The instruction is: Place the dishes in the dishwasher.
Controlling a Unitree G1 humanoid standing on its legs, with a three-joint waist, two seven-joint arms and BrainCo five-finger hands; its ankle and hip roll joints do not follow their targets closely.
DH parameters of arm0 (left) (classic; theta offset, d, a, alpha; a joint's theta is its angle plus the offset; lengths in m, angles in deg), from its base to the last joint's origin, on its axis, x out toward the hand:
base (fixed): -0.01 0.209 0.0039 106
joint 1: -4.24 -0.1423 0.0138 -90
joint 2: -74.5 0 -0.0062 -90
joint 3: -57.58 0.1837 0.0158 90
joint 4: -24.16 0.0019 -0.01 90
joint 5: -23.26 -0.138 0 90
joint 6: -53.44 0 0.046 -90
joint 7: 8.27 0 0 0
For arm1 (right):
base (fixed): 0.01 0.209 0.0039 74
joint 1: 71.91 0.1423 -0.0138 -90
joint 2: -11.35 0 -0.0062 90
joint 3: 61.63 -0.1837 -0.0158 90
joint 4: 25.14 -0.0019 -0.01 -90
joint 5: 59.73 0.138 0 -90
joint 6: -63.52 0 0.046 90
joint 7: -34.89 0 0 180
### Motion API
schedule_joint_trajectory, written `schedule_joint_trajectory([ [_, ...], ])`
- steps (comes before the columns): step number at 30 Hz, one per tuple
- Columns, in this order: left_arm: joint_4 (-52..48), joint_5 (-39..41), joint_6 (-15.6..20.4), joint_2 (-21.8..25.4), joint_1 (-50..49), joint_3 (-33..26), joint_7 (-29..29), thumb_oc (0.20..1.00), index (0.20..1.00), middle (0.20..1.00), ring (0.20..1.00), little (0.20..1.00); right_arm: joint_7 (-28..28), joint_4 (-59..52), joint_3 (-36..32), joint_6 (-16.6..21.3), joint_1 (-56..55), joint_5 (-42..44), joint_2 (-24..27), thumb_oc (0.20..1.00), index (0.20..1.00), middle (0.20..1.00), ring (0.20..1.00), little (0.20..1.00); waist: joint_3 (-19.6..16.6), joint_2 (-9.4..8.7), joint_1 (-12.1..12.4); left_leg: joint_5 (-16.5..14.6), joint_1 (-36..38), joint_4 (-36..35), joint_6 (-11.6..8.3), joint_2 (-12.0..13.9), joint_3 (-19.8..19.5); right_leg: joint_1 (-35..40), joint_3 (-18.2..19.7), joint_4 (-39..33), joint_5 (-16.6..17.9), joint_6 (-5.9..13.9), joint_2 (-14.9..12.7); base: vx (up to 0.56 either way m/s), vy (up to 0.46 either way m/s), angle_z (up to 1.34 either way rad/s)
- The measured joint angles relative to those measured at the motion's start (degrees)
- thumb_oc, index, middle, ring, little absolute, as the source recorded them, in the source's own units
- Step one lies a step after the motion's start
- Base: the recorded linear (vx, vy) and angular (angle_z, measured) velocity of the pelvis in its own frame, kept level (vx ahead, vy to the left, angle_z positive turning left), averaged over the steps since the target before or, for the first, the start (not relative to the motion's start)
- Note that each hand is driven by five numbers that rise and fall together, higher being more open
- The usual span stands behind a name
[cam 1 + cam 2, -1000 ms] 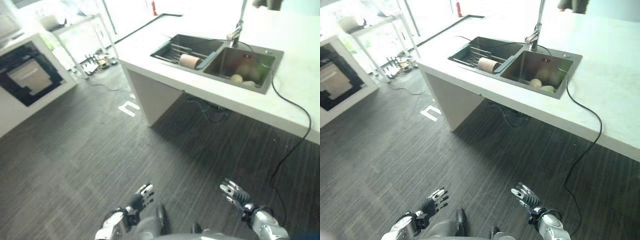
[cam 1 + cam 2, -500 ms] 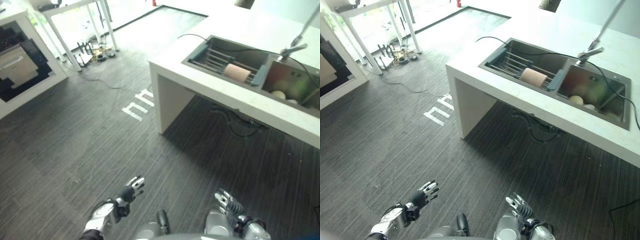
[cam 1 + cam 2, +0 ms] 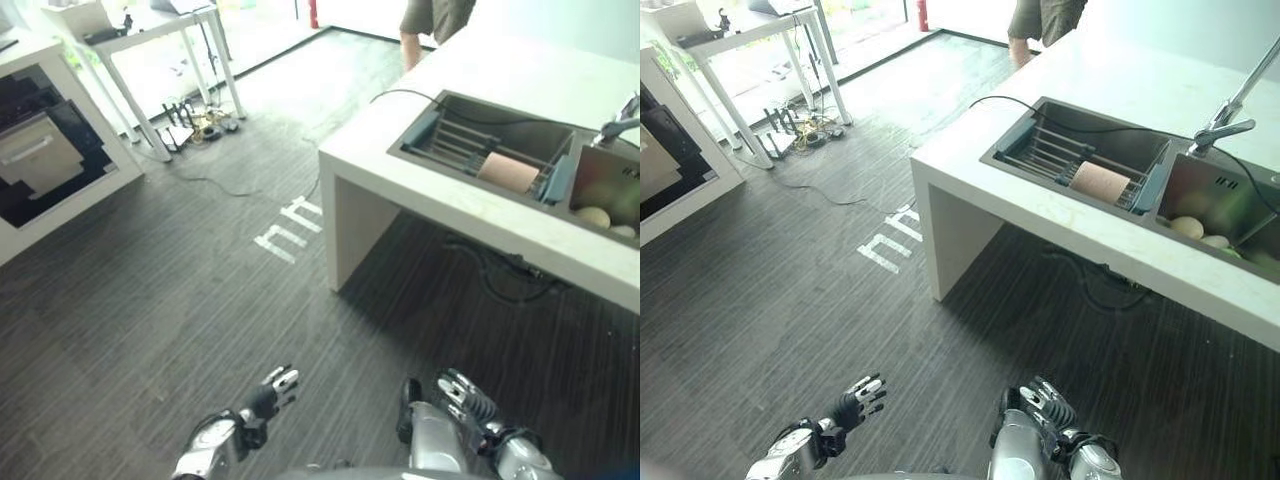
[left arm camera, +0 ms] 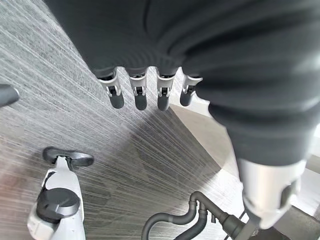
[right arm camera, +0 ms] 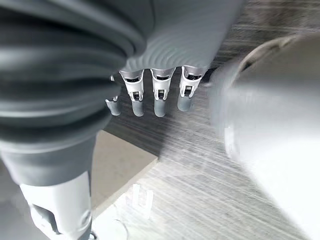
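A pinkish-tan cup (image 3: 507, 172) lies on its side on the rack in the left basin of the sink (image 3: 475, 112). Pale round dishes (image 3: 594, 216) rest in the right basin. The dishwasher (image 3: 40, 160), a dark-fronted unit in a white cabinet, stands far off at the left. My left hand (image 3: 265, 398) hangs low over the floor, fingers straight and holding nothing. My right hand (image 3: 462, 399) also hangs low, fingers relaxed and empty. Both are far from the sink.
The white counter (image 3: 400, 150) juts out ahead on the right, faucet (image 3: 1230, 110) at the sink's far side. A person (image 3: 430, 25) stands behind the counter. A white table (image 3: 150, 40) with cables beneath stands at the back left. White tape marks (image 3: 290, 228) lie on the dark floor.
The view has swung left and shifted, so the counter and sink now sit further right. A person has come into view behind the counter. Both hands stay low and empty.
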Motion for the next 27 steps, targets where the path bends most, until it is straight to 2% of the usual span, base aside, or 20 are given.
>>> schedule_joint_trajectory([
  [1, 0.0, 0.0, -0.2, -0.1, -0.1, 0.0, 0.0, 1.0, 1.0, 1.0, 1.0, 1.0, 0.0, 0.1, 0.0, 0.0, -0.1, 0.0, -0.1, 1.0, 1.0, 1.0, 1.0, 1.0, -0.2, -0.22, 0.0, -0.6, 0.7, 0.4, -0.99, 0.5, -0.1, 2.5, 0.0, -1.8, -0.9, -1.59, 1.3, 0.23, -0.161, -0.11],
  [2, 0.4, 0.0, -0.2, -0.8, 0.2, 0.0, 0.1, 1.0, 1.0, 1.0, 1.0, 1.0, 0.1, 0.2, 0.0, 0.0, 0.2, 0.0, 0.0, 1.0, 1.0, 1.0, 1.0, 1.0, -0.2, 0.5, -0.1, -1.2, 1.0, 1.3, -1.93, 1.8, -0.1, 3.9, -0.2, -3.7, -0.8, -5.41, 3.1, 0.22, -0.157, -0.16],
  [4, 0.5, -0.1, -0.2, -1.3, 0.2, 0.0, 0.1, 1.0, 1.0, 1.0, 1.0, 1.0, 0.1, 0.1, 0.1, 0.0, 0.4, 0.0, 0.0, 1.0, 1.0, 1.0, 1.0, 1.0, -0.2, 0.95, 0.1, -1.5, 0.5, 6.3, -2.47, 4.0, -0.6, 6.8, 0.1, -6.0, -1.8, -7.24, 6.1, 0.21, -0.151, -0.34],
  [7, 0.9, -0.1, -0.2, -3.3, 1.0, 0.0, 0.5, 1.0, 1.0, 1.0, 1.0, 1.0, 0.1, 0.0, 0.2, 0.0, 0.2, 0.0, 2.6, 1.0, 1.0, 1.0, 1.0, 1.0, -1.1, 2.17, 0.0, -0.8, -2.7, 19.0, -3.61, 6.3, -3.0, 11.1, 1.1, -10.1, -3.4, -9.68, 8.6, 0.18, -0.136, -0.4],
  [8, 1.0, -0.1, -0.2, -4.3, 1.6, -0.1, 0.5, 1.0, 1.0, 1.0, 1.0, 1.0, 0.1, 0.0, 0.2, 0.0, 0.2, 0.0, 3.9, 1.0, 1.0, 1.0, 1.0, 1.0, -1.4, 2.6, 0.0, 0.6, -4.9, 24.1, -5.83, 6.7, -4.5, 11.6, 2.0, -10.8, -3.5, -10.07, 8.8, 0.21, -0.157, -0.54],
  [9, 1.1, -0.1, -0.1, -5.6, 2.3, -0.2, 0.4, 1.0, 1.0, 1.0, 1.0, 1.0, 0.1, 0.0, 0.1, 0.0, 0.5, 0.0, 5.6, 1.0, 1.0, 1.0, 1.0, 1.0, -1.9, 3.24, -0.1, 4.5, -9.8, 32.5, -10.96, 6.6, -8.5, 12.2, 3.5, -11.3, -3.3, -11.75, 9.4, 0.25, -0.16, -0.78],
  [10, 2.4, -0.1, 0.5, -6.4, 2.9, -0.1, 0.3, 1.0, 1.0, 1.0, 1.0, 1.0, 0.0, 0.3, 0.0, 0.0, 0.9, -0.1, 6.3, 1.0, 1.0, 1.0, 1.0, 1.0, -1.7, 2.86, -0.1, 6.8, -16.9, 43.7, -12.57, 5.5, -12.3, 12.4, 5.7, -11.6, -3.5, -13.24, 9.7, 0.25, -0.106, -0.74],
  [11, 2.9, -0.1, 0.5, -6.3, 3.1, -0.2, 0.2, 1.0, 1.0, 1.0, 1.0, 1.0, -0.2, 0.3, 0.1, 0.0, 0.9, -0.1, 6.2, 1.0, 1.0, 1.0, 1.0, 1.0, -1.7, 2.04, -0.1, 6.6, -20.9, 47.0, -12.32, 4.4, -12.4, 12.6, 6.5, -11.8, -3.9, -13.77, 9.5, 0.22, 0.011, -0.54],
  [12, 2.8, -0.1, 0.5, -5.9, 3.2, -0.2, 0.0, 1.0, 1.0, 1.0, 1.0, 1.0, -0.5, 1.2, 0.1, 0.0, 0.8, -0.1, 5.8, 1.0, 1.0, 1.0, 1.0, 1.0, -1.4, 1.03, 0.0, 5.5, -24.5, 47.3, -10.33, 3.8, -12.3, 13.9, 6.8, -13.2, -3.8, -13.85, 9.7, 0.19, 0.108, -0.42],
  [13, 2.8, -0.1, 0.4, -5.3, 2.8, -0.1, -0.2, 1.0, 1.0, 1.0, 1.0, 1.0, -0.9, 3.0, 0.3, -0.1, 1.1, -0.1, 5.1, 1.0, 1.0, 1.0, 1.0, 1.0, -1.4, -0.43, 0.6, 3.4, -25.2, 39.9, -6.84, 2.8, -11.4, 15.8, 8.2, -15.4, -3.4, -13.52, 9.9, 0.26, 0.215, -0.58],
  [14, 2.8, -0.1, 0.4, -4.8, 1.9, -0.1, -0.2, 1.0, 1.0, 1.0, 1.0, 1.0, -1.2, 4.0, 0.4, 0.0, 1.9, -0.2, 4.6, 1.0, 1.0, 1.0, 1.0, 1.0, -1.3, -0.71, 0.7, 2.8, -25.4, 31.2, -5.73, 2.6, -11.5, 17.6, 9.6, -17.6, -2.8, -12.98, 11.0, 0.27, 0.237, -0.82],
  [15, 2.8, 0.0, 0.4, -4.4, 1.2, -0.1, -0.3, 1.0, 1.0, 1.0, 1.0, 1.0, -1.6, 4.7, 1.1, -0.1, 2.6, -0.3, 4.3, 1.0, 1.0, 1.0, 1.0, 1.0, -1.4, -0.59, 0.8, 2.9, -24.5, 23.2, -5.62, 2.8, -12.0, 18.9, 11.2, -18.8, -2.9, -12.8, 12.2, 0.25, 0.238, -0.97],
  [17, 2.7, 1.0, 0.6, -3.6, -0.6, -0.2, -0.4, 1.0, 1.0, 1.0, 1.0, 1.0, -1.7, 4.5, 3.9, -0.1, 4.0, -0.5, 4.4, 1.0, 1.0, 1.0, 1.0, 1.0, -1.5, 0.05, 2.6, 5.8, -20.2, 2.2, -5.74, 2.9, -18.4, 20.4, 16.6, -21.8, -2.6, -11.13, 14.7, 0.14, 0.166, -1.36],
  [18, 3.7, 1.1, 0.6, -3.2, -0.8, -0.7, -0.8, 1.0, 1.0, 1.0, 1.0, 1.0, -1.7, 4.5, 4.7, 0.0, 4.6, -0.4, 4.2, 1.0, 1.0, 1.0, 1.0, 1.0, -0.8, 0.77, 2.9, 9.0, -20.8, -2.6, -7.37, 4.3, -21.1, 21.3, 17.4, -22.5, -1.2, -12.7, 15.9, 0.1, 0.143, -1.25],
  [20, 3.9, 1.0, 0.6, -3.4, -0.8, -0.6, -1.0, 1.0, 1.0, 1.0, 1.0, 1.0, -1.5, 4.5, 4.7, -0.1, 2.9, -0.4, 4.2, 1.0, 1.0, 1.0, 1.0, 1.0, -0.5, 0.26, 3.1, 10.4, -21.4, 0.6, -7.15, 6.1, -16.5, 22.8, 14.6, -23.8, -1.4, -12.82, 15.9, 0.09, 0.114, -0.73],
  [22, 4.6, 1.0, 0.6, -3.7, -0.8, -0.5, -1.4, 1.0, 1.0, 1.0, 1.0, 1.0, -1.4, 4.6, 4.4, 0.1, 1.8, -0.1, 4.3, 1.0, 1.0, 1.0, 1.0, 1.0, -0.5, 0.66, 2.0, 10.5, -19.9, 1.1, -7.36, 6.8, -14.8, 24.0, 13.2, -24.5, -2.1, -12.81, 15.7, 0.12, 0.129, -0.27],
  [23, 4.9, 0.4, 0.8, -3.7, 0.1, -0.5, -1.5, 1.0, 1.0, 1.0, 1.0, 1.0, -1.4, 4.9, 4.2, 0.1, 1.1, 0.0, 4.2, 1.0, 1.0, 1.0, 1.0, 1.0, -0.4, 1.02, 0.7, 11.9, -16.4, -2.0, -5.68, 6.9, -14.2, 24.5, 13.1, -24.5, -2.7, -11.86, 15.5, 0.16, 0.166, -0.01],
  [25, 5.0, -1.4, 1.0, -3.7, 0.3, -0.5, -1.5, 1.0, 1.0, 1.0, 1.0, 1.0, -1.7, 5.6, 3.9, 0.4, 0.5, 0.0, 3.9, 1.0, 1.0, 1.0, 1.0, 1.0, -0.2, 2.06, 0.1, 15.3, -12.3, -4.1, -4.3, 7.4, -14.2, 25.6, 13.2, -24.4, -3.5, -10.56, 15.9, 0.1, 0.103, 0.08],
  [26, 5.1, -1.9, 1.1, -3.7, 1.1, -0.1, -1.6, 1.0, 1.0, 1.0, 1.0, 1.0, -1.7, 7.2, 3.1, 0.5, 0.6, 0.0, 3.4, 1.0, 1.0, 1.0, 1.0, 1.0, 0.1, 2.56, -0.3, 14.3, -11.7, -3.8, -4.91, 7.4, -14.0, 25.7, 12.8, -23.1, -4.5, -9.29, 15.6, 0.05, 0.055, -0.01],
  [27, 4.9, -2.5, 1.6, -3.7, 1.7, 0.1, -1.7, 1.0, 1.0, 1.0, 1.0, 1.0, -1.8, 8.1, 2.1, 0.5, 0.8, 0.0, 3.0, 1.0, 1.0, 1.0, 1.0, 1.0, 0.7, 3.59, 0.2, 14.0, -11.2, -3.8, -4.24, 7.7, -13.6, 23.5, 12.7, -18.8, -6.6, -7.22, 15.2, 0.07, 0.075, -0.07],
])
